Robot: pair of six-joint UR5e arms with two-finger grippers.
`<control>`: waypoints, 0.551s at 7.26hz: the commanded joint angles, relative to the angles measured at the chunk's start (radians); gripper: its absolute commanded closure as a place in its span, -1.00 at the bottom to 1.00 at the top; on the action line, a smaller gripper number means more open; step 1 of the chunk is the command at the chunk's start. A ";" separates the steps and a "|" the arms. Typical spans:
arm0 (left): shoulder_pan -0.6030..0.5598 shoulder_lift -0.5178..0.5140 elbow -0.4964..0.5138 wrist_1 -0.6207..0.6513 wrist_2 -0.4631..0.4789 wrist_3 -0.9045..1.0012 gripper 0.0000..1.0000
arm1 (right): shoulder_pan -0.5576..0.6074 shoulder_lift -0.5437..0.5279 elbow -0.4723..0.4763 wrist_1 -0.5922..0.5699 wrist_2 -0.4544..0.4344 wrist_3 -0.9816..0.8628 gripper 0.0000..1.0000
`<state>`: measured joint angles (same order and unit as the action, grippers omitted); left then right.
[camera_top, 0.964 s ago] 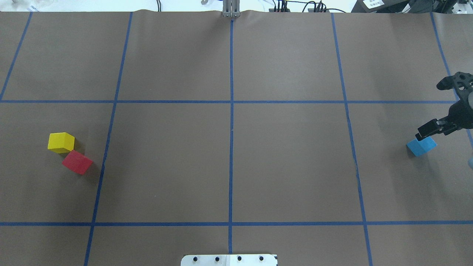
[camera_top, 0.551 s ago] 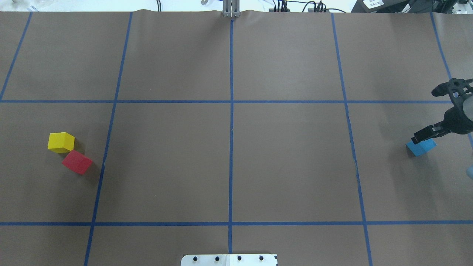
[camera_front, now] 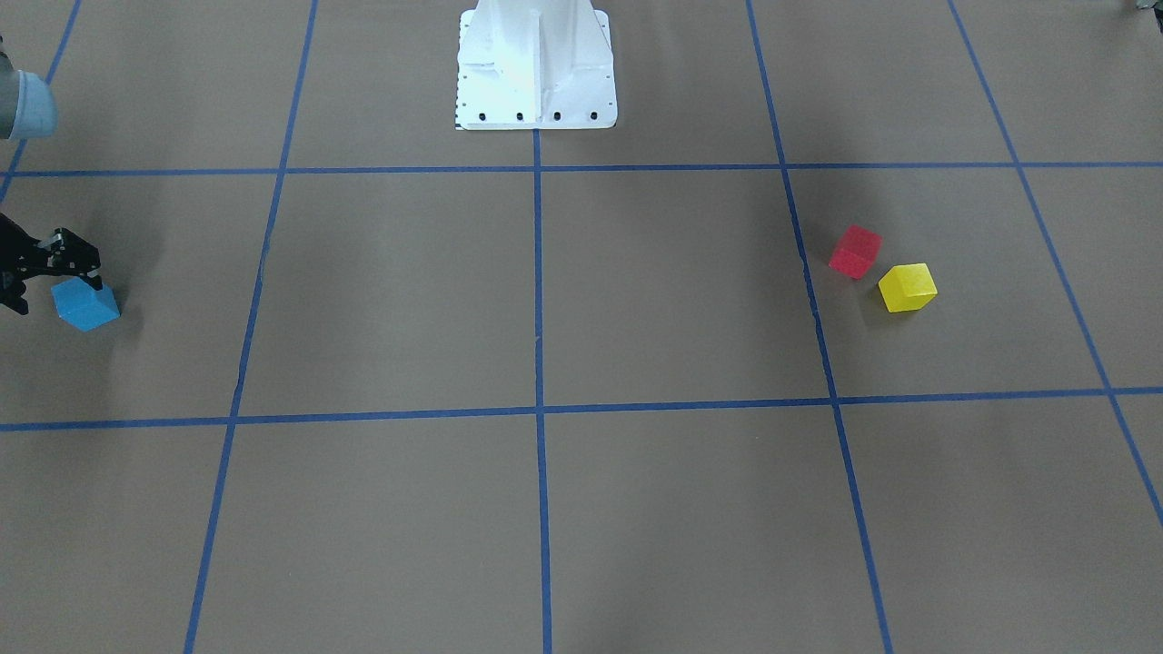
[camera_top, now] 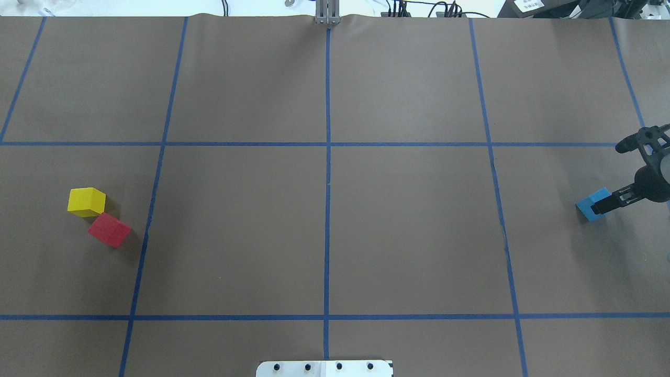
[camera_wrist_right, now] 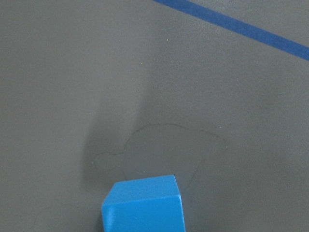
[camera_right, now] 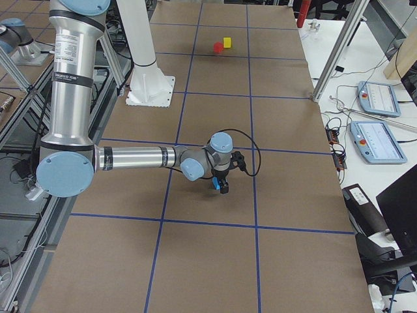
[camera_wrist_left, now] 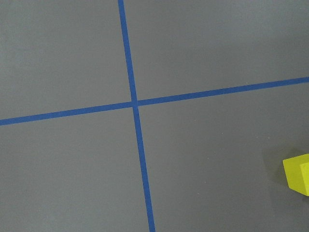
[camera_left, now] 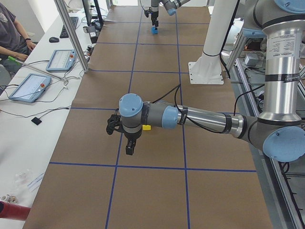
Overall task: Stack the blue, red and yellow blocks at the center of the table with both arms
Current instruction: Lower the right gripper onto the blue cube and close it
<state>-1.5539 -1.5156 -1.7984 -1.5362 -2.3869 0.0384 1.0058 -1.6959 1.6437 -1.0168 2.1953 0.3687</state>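
Blue block [camera_top: 590,203] sits flat on the worktop [camera_top: 408,235], way out at the robot's right-hand end. The right gripper [camera_front: 54,291] is down around it with its jaws spread, one finger on each side. There's a visible gap on one side, so it isn't pinching the block.

The red block [camera_top: 109,230] and yellow block [camera_top: 86,202] are clear across the worktop from that gripper, just beside each other, corner to corner. The left gripper [camera_left: 128,149] hangs over the worktop near those two. Can't tell from that angle whether it's spread or closed.

The surface is brown paper with a blue tape grid [camera_top: 327,183]. The white robot base [camera_front: 535,68] stands at the worktop's edge. There's also a side desk [camera_left: 43,119] with a couple of tablets [camera_left: 29,87] and a seated person [camera_left: 12,33].
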 commanded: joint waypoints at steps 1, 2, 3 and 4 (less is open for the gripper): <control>0.000 0.000 -0.001 0.001 0.000 0.000 -1.00 | -0.007 0.004 -0.005 0.000 0.001 0.001 -0.97; 0.000 0.000 -0.002 0.001 0.000 0.000 -1.00 | -0.016 0.009 -0.004 0.000 0.004 0.010 -0.18; 0.000 0.000 -0.001 0.001 0.000 0.000 -1.00 | -0.016 0.019 -0.004 0.000 0.027 0.045 0.99; 0.000 0.000 -0.001 -0.001 0.000 0.002 -1.00 | -0.015 0.025 -0.001 0.000 0.055 0.047 1.00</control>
<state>-1.5539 -1.5156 -1.7998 -1.5358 -2.3869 0.0387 0.9912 -1.6796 1.6404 -1.0170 2.2207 0.4012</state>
